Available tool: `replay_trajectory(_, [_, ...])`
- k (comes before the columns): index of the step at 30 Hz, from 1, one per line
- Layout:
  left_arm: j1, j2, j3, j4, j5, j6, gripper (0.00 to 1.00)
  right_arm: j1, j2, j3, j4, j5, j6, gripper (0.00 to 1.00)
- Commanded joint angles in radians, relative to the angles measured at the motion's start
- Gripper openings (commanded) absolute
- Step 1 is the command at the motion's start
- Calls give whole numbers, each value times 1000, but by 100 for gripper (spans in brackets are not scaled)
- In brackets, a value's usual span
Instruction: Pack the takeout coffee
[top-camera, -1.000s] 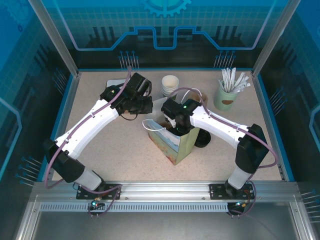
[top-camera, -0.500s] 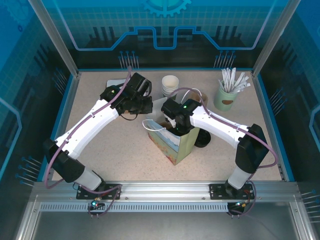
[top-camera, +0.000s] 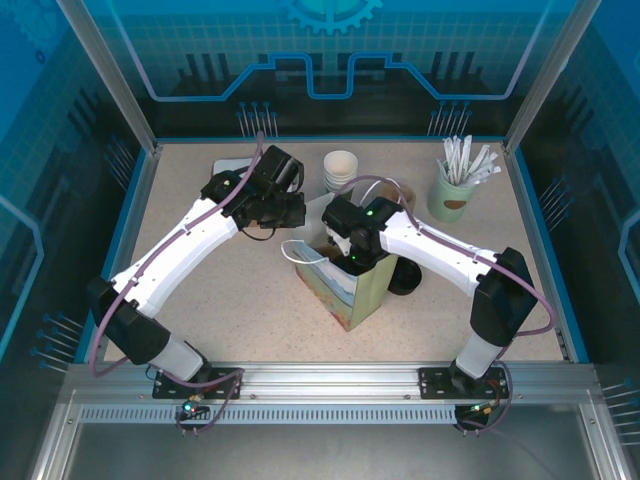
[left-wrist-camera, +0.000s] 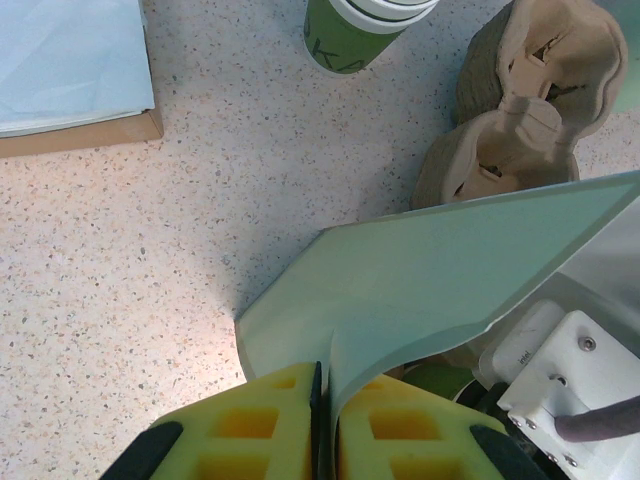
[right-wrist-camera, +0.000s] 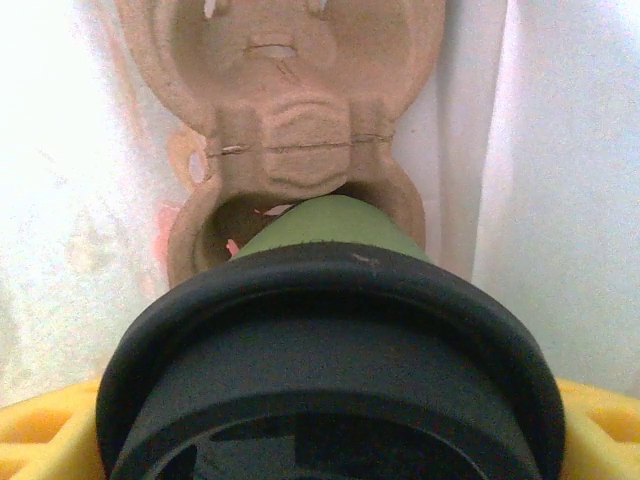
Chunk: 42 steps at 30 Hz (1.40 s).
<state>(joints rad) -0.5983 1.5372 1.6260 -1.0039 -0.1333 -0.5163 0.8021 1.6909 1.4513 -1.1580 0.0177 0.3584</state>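
Over the table in the top view, the left arm (top-camera: 190, 245) stretches from its base toward the middle. The left gripper (top-camera: 283, 212) stands at the back-left corner of the pale green paper bag (top-camera: 352, 295). The right arm (top-camera: 440, 255) bends in from the right, and the right gripper (top-camera: 346, 255) points down into the open mouth of the bag. Compared with one second ago, the right wrist sits a little more to the left. The left arm has the same pose.

At the left wrist, the yellow fingers (left-wrist-camera: 265, 425) are pressed together on the edge of the bag's wall. Beyond this wall lie a brown pulp tray (left-wrist-camera: 520, 110) and a green cup (left-wrist-camera: 350, 30).

At the right wrist, yellow fingers (right-wrist-camera: 35, 430) clamp the takeout coffee (right-wrist-camera: 330, 380) from both sides, near its black lid. Its green lower part goes down into the near pocket of a pulp tray between the bag's white inner walls. I cannot tell if it is the same tray.
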Motion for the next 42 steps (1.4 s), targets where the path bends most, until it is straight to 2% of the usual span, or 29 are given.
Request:
replay_trajectory(1, [7,14,-9,-12,13,15,13,-6,0,37,-14,-43,-1,74])
replay_trajectory(42, [7,12,-17,-9,15,11,13,-1,-11,82,-56,-71,4,74])
